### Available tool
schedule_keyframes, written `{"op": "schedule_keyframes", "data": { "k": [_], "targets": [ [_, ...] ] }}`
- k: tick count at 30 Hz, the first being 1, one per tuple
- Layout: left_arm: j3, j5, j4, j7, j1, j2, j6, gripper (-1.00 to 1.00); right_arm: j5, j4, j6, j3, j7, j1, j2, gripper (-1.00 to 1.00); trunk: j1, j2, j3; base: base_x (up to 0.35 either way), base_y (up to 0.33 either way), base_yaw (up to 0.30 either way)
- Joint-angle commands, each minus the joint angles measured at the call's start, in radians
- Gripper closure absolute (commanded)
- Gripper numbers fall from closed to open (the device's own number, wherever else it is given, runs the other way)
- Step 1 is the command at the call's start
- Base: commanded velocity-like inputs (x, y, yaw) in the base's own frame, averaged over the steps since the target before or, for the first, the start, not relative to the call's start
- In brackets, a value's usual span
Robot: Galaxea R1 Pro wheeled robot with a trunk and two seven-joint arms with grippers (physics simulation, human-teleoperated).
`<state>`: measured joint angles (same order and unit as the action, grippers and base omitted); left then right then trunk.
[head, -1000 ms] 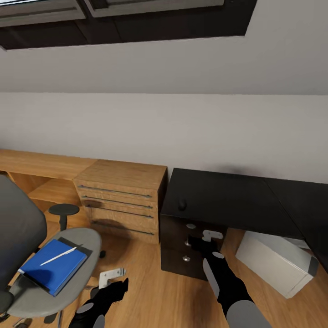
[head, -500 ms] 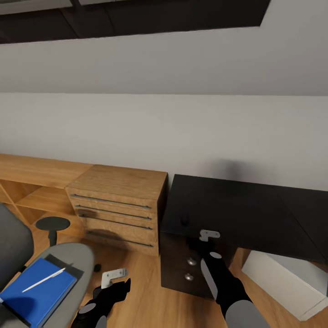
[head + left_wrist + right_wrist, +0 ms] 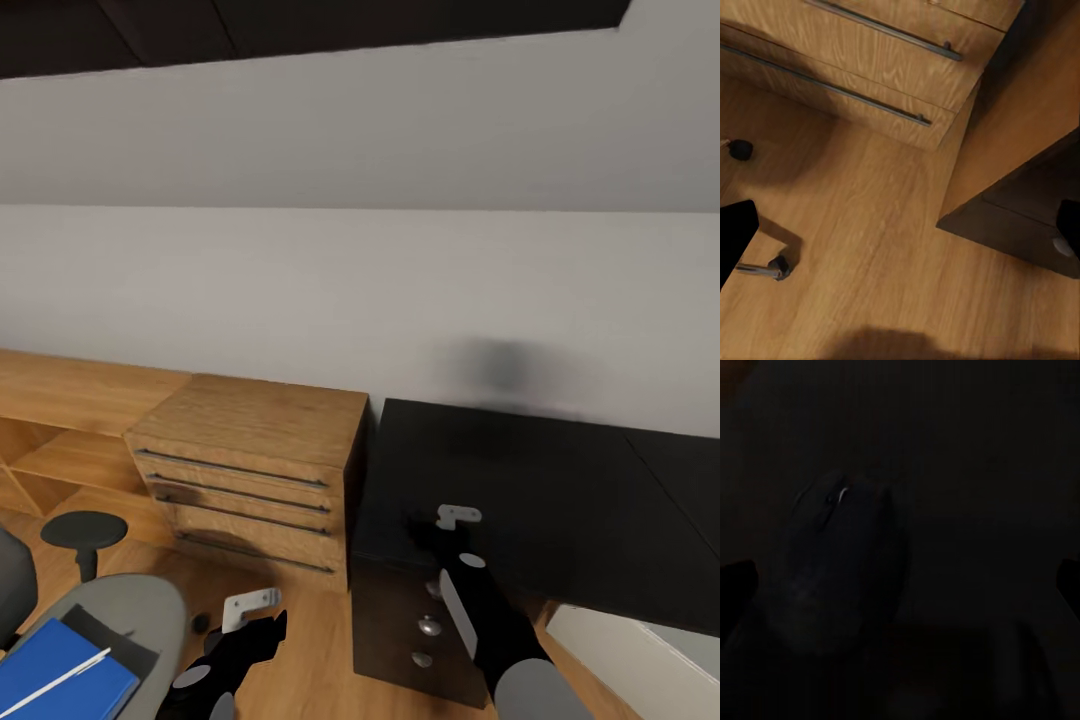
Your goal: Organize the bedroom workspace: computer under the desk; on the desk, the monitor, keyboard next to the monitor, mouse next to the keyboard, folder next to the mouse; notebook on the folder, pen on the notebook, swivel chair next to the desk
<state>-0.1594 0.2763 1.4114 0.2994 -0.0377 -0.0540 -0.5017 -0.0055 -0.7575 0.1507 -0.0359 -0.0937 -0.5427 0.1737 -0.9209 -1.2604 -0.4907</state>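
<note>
The view has moved closer since a second ago, so the swivel chair [image 3: 120,620] is pushed to the corner, folder [image 3: 60,680] and pen [image 3: 50,682] on it. Left end effector [image 3: 250,607] over the floor and right end effector [image 3: 455,517] over the surface [image 3: 540,490]: both open, holding nothing. A dark mouse [image 3: 840,570] is seen close below.

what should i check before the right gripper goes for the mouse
1. Mouse lies on the desk ahead of the right gripper: ok.
2. Right gripper open, fingertips wide apart: ok.
3. Mouse centred between the fingers: not ok, it sits toward one finger in the right wrist view.
4. Left gripper open, holding nothing, over the floor: ok.
5. Folder with pen moved to the desk: not ok, both on the swivel chair.
6. Keyboard beside the mouse: not ok, none there.
</note>
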Motion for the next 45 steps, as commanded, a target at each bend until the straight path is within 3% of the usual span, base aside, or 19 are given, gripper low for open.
{"op": "schedule_keyframes", "data": {
  "k": [1, 10, 39, 45],
  "targets": [
    [-0.002, 0.011, 0.001, 0.009, -0.001, 0.0, -0.003, -1.0, -0.001, -0.002, 0.005, 0.004, -0.002, 0.0, 0.001, -1.0, -0.001, -0.001, -0.001, 0.283, -0.013, 0.006],
    [-0.001, 0.011, 0.003, 0.007, -0.001, 0.0, -0.003, -1.0, -0.002, 0.004, 0.006, 0.084, -0.006, 0.0, 0.001, -1.0, -0.001, -0.001, -0.001, 0.101, -0.012, 0.165],
    [-0.001, 0.011, 0.004, 0.006, -0.001, 0.0, -0.003, -1.0, 0.003, 0.006, 0.005, 0.086, -0.007, 0.0, 0.001, -1.0, -0.001, -0.001, -0.001, 0.012, 0.0, 0.033],
    [0.0, 0.011, 0.004, 0.006, -0.001, 0.0, -0.003, -1.0, 0.003, 0.006, 0.004, 0.085, -0.058, 0.0, 0.001, -1.0, -0.001, -0.001, -0.001, 0.0, 0.0, 0.0]
  ]
}}
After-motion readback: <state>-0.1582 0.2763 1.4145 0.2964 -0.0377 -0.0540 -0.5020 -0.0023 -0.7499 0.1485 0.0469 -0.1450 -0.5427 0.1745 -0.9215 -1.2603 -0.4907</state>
